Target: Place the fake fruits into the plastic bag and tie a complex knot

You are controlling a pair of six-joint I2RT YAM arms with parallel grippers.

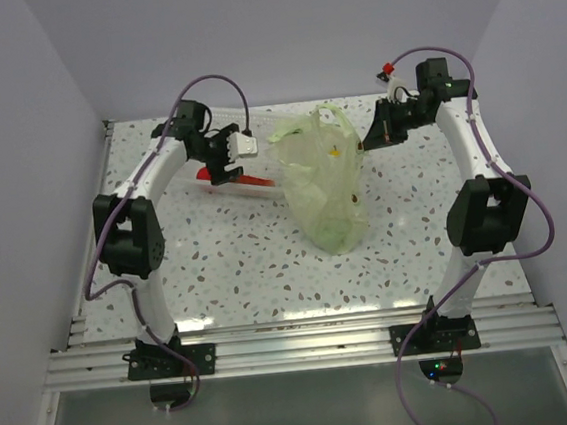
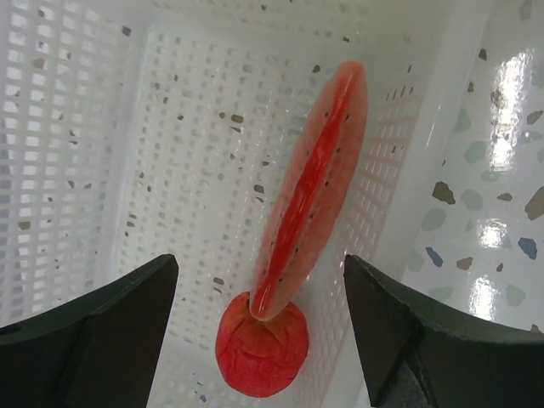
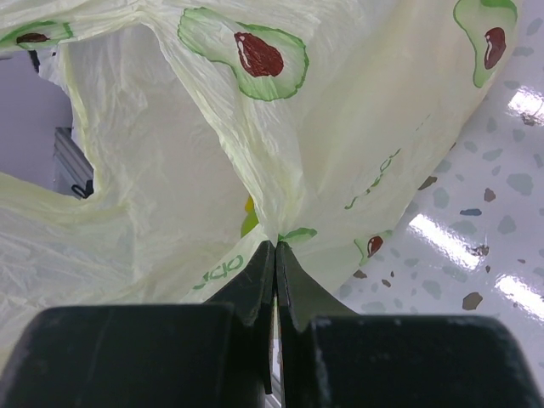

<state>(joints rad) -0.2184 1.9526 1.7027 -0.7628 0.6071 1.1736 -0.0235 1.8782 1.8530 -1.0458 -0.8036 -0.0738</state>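
Left gripper (image 2: 261, 272): jaws spread wide, gripping nothing. Below and between them, a red slice (image 2: 314, 187) lying in the basket (image 2: 195, 127), lower end touching a red round fruit (image 2: 261, 348). Right gripper (image 3: 275, 255): jaws pinched shut on a fold of the bag (image 3: 357, 127). Behind that fold, a yellow and green bit (image 3: 248, 217) showing through. From above, bag held up by the right gripper between the arms, handles at its far end, basket just to its left.
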